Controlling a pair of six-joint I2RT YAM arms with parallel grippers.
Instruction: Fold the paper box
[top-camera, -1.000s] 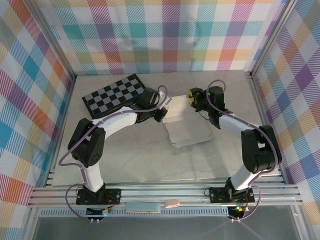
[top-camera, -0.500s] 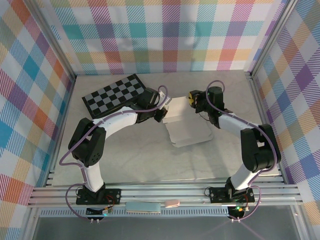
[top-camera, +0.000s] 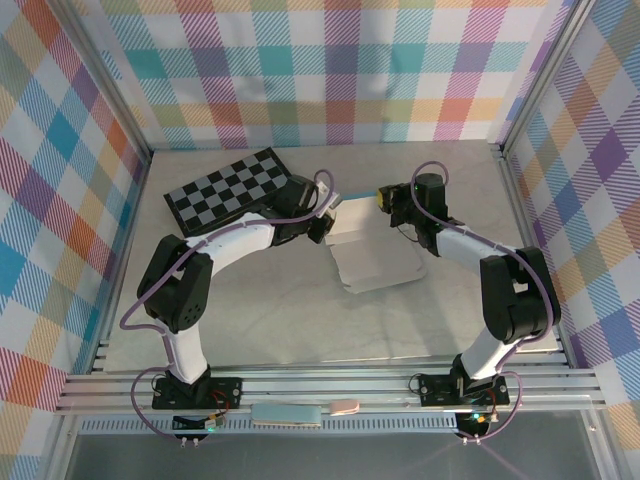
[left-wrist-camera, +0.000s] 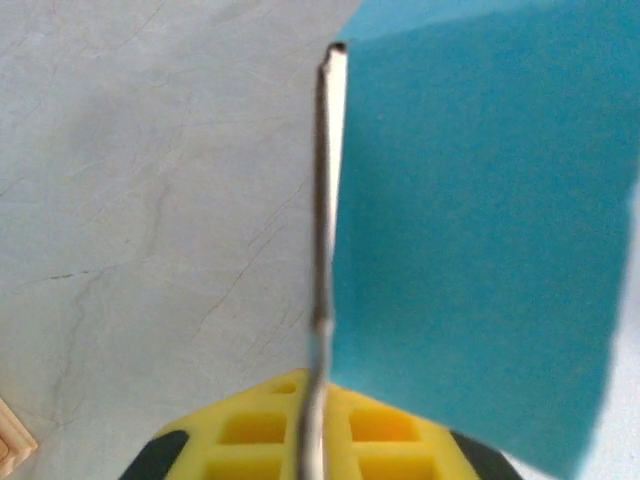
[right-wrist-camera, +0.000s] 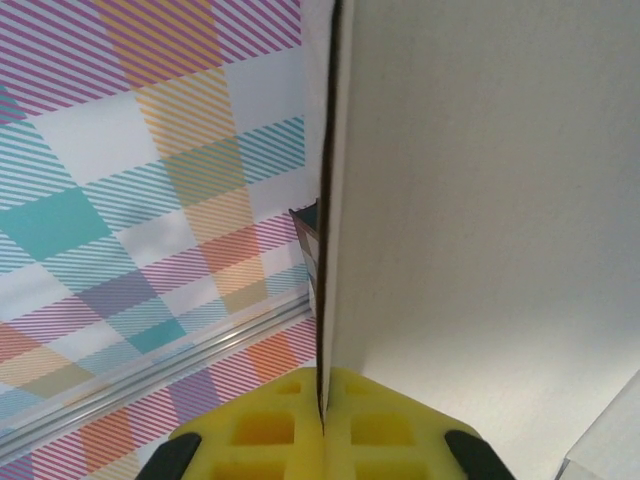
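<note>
Two clamps hold: left tool and right tool pinch the paper box at frame centre. Its upper flap now stands steeper than before, so I judge the fold advancing.

The right gripper presses its yellow pads together on the edge of the box, whose pale face rises upright on the right. A plaid wall and a metal rail lie to the left.
</note>
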